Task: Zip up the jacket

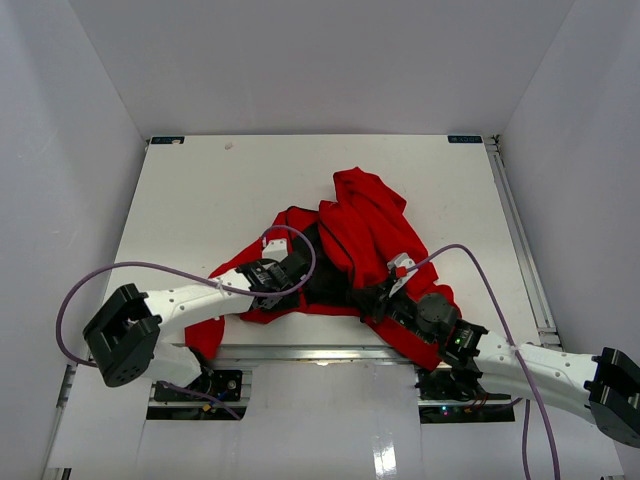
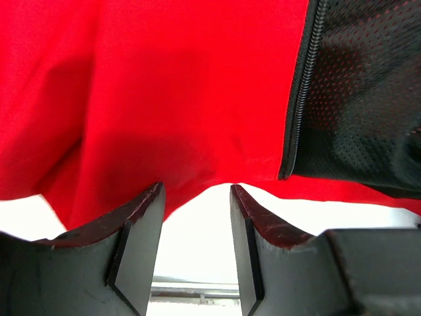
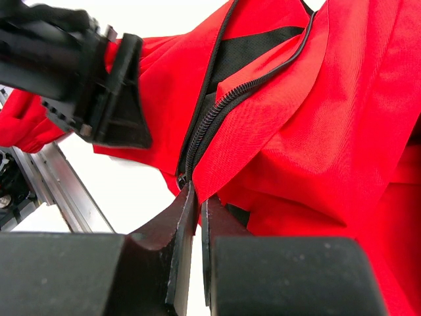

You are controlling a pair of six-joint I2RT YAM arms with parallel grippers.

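1. The table [image 1: 200, 200] is carrying everything. The jacket [image 1: 365, 215] is lying bunched on its near middle part, between the two arms, with one heap of cloth rising toward the far side.
2. The jacket is sagging and folding over itself, so I am judging it soft, light and limp. It is likely to drag and wrinkle rather than slide as one piece, and pulling on one spot will probably bring the rest along unless another spot is pinned.
3. The black mesh lining [image 2: 368, 99] is showing where the front is lying open. That is telling me the two front panels are not yet joined along most of their length.
4. The left gripper [image 2: 196, 197] is standing spread, its fingers apart with bare table between them. The red hem is lying just at the fingertips and nothing is being grasped. That hem, beside the zipper, is looking like a good place to pinch and hold the cloth taut.
5. The right gripper [image 3: 197, 194] is looking clenched, its fingers almost touching. It appears to be nipping the jacket's lower edge at the foot of the zipper.
6. The zipper [image 2: 299, 99] is running dark and toothed along the panel edge and curving with the cloth. It is the stiffest part and the one to take hold of, though I am not managing to make out the slider.
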